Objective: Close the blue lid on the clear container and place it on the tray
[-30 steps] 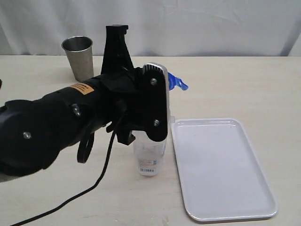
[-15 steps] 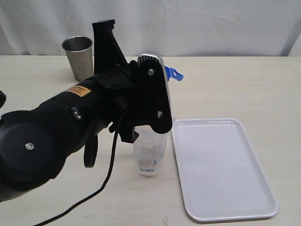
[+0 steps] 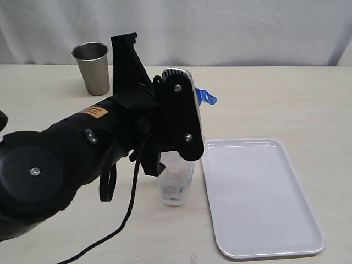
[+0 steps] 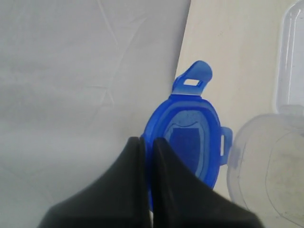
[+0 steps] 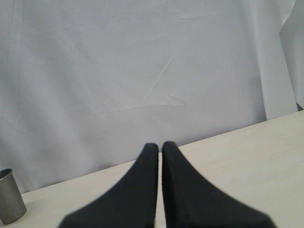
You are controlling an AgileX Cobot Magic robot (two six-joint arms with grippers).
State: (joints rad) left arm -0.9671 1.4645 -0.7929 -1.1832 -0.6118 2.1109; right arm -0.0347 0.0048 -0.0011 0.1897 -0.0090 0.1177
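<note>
The blue lid hangs in the air, its edge pinched between the two black fingers of my left gripper, which is shut on it. In the exterior view only a blue flap of the lid shows past the left arm. The clear container stands upright on the table just left of the tray; its mouth lies beside and below the lid, apart from it. My right gripper is shut on nothing and points at the backdrop; it is out of the exterior view.
A steel cup stands at the back left of the table, also in the right wrist view as the cup. The left arm's black body fills the left front and hides the container's top. A white cloth hangs behind the table.
The left arm has shifted and tilted slightly, carrying the blue lid a little left and then lower above the container. The container and tray have not moved.
</note>
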